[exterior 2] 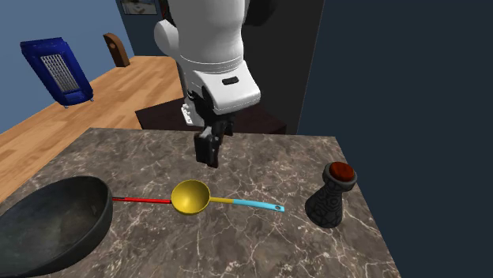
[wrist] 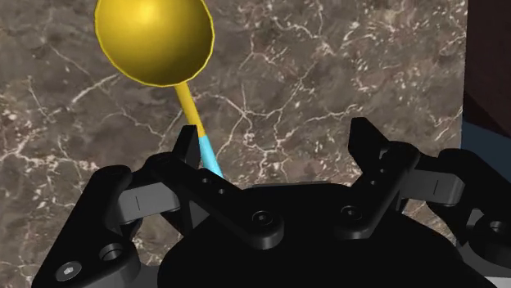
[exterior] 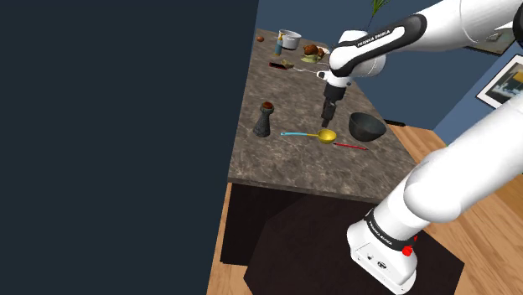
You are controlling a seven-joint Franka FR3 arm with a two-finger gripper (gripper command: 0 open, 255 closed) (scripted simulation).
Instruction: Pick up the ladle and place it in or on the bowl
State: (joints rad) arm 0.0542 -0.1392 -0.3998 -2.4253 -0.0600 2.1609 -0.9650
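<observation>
A ladle with a yellow cup [exterior: 326,135] [exterior 2: 190,197] [wrist: 156,37] lies flat on the marbled brown counter [exterior: 285,172] [exterior 2: 261,245]. Its thin handle [wrist: 205,147] turns from yellow to light blue. A dark bowl [exterior: 366,126] [exterior 2: 55,225] stands upright a short way from the cup, on the side away from the handle. My black gripper [exterior: 328,117] [exterior 2: 208,154] [wrist: 278,155] hovers open just above the ladle, holding nothing. The handle runs under one finger [wrist: 190,151], off the middle of the gap.
A thin red rod [exterior: 350,147] [exterior 2: 142,200] lies between cup and bowl. A dark grinder with a red top [exterior: 265,119] [exterior 2: 332,197] stands beyond the handle's end. A white pot [exterior: 290,39] and small items crowd the counter's far end. The counter edge [exterior: 293,191] is close.
</observation>
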